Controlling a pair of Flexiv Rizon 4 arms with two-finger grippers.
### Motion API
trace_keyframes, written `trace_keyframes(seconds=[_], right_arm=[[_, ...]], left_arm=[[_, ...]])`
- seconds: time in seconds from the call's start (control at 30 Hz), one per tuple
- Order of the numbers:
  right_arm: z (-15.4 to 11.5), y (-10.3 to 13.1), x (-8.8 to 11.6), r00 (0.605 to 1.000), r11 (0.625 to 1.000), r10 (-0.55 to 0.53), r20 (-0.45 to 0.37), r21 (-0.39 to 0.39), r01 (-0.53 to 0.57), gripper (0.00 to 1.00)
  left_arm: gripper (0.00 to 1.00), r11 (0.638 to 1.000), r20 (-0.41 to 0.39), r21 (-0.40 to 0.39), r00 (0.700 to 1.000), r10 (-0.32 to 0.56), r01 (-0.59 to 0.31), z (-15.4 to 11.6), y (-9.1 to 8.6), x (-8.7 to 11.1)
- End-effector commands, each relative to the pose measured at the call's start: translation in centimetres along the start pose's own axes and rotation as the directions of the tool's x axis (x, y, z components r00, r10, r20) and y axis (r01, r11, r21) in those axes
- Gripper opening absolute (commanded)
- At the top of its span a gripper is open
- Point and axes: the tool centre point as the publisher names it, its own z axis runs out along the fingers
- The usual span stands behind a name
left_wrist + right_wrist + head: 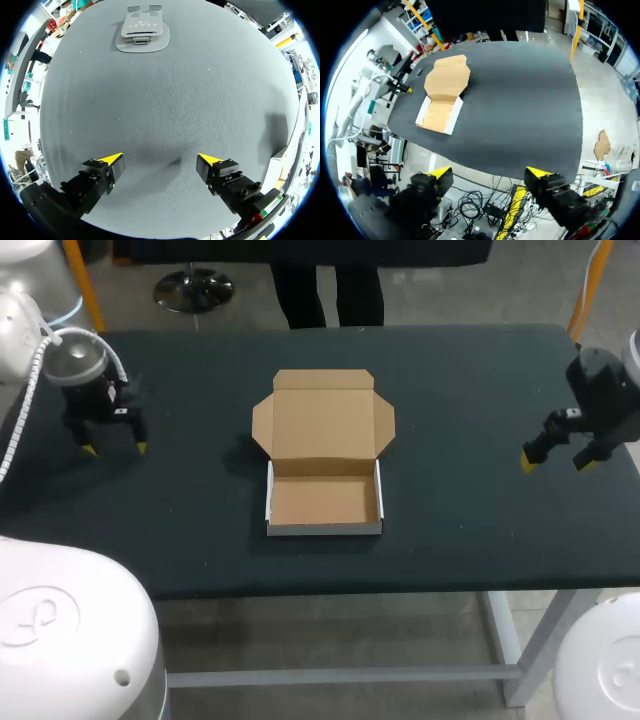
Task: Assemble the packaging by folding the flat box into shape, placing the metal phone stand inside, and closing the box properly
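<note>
Head view: the brown cardboard box with white outer walls (323, 440) sits in the middle of the dark bench (480, 530). We'd call the folding step done: the tray's walls stand upright, and the lid with its side flaps and tuck flap lies open and flat behind the tray. The tray looks empty to us. The flat grey metal phone stand (142, 34) shows only in the left wrist view, lying on the bench well ahead of the left fingers (111, 161). We can't find it in the head view, so we cannot tell where it lies relative to the box. The left fingers are spread wide and hold nothing, hovering over bare bench on our left side, well apart from the box. The right fingers (540, 176) are also wide and empty, near the bench's right end, with the box well ahead of them and nothing between. By our count that is about a third of the job: box shaped, stand not yet in, lid not yet shut. What's left is to grasp the stand, set it in the tray, swing the lid over and tuck the flaps in. The left arm looks best placed for the pick, since the stand lies straight ahead of it. The stand lies flat and thin, so we expect the grasp off the bench to be the fiddly part.
</note>
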Motion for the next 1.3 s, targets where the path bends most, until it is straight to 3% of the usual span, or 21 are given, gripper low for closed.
trace_keyframes(seconds=[0.03,1.3], right_arm=[[-0.3,0.0,0.1,1.0,1.0,0.0,0.0,0.006,0.0,1.0],[-0.3,0.0,0.1,1.0,1.0,0.0,0.0,0.006,0.0,1.0]], left_arm=[[1.0,1.0,0.01,-0.024,1.0,0.0,0.0,0.3,-1.2,0.2],[1.0,0.999,0.007,-0.037,1.0,0.024,-0.024,0.8,-8.3,-1.6]])
